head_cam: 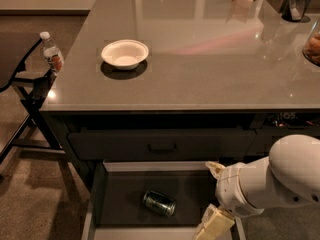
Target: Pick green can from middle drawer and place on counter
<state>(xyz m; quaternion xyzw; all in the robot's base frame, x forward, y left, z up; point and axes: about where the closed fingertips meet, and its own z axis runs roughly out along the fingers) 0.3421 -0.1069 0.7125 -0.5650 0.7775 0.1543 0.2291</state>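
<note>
The green can (159, 203) lies on its side on the dark bottom of the open middle drawer (150, 166), left of centre. My gripper (211, 198) is over the drawer's right part, to the right of the can and apart from it. Its two pale fingers are spread wide, one fingertip (214, 168) near the drawer's back rim and the other (211, 226) near the front; nothing is between them. The white arm reaches in from the right edge. The glossy grey counter (210, 69) lies above the drawers.
A white bowl (125, 53) sits on the counter's left part. Dark and orange items (296, 4) stand at the back right. A shut drawer front with a bar handle (161, 146) is above the open drawer. A water bottle (51, 54) stands on a chair at left.
</note>
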